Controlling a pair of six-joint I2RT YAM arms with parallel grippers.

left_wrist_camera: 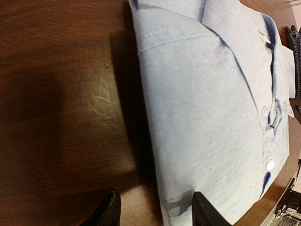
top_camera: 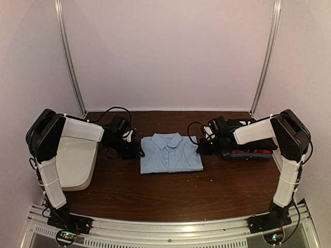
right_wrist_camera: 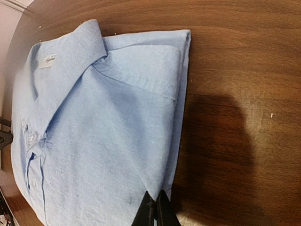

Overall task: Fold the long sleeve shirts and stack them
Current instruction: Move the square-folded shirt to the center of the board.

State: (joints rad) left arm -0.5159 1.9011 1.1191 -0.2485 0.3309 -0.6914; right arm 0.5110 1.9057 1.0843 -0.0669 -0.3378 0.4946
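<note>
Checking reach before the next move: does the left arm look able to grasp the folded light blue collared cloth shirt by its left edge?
Probably yes: the left gripper stands open astride the light blue collared shirt's edge, one finger over cloth, the other over the brown table; nothing blocks it.

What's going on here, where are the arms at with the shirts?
Both arms are at the folded light blue collared shirt in the middle of the table. The left claw is open, straddling the shirt's left edge. The right claw is shut at its right edge; whether it pinches cloth is unclear. A stack of folded shirts lies under the right arm; the blue one isn't on it yet.
</note>
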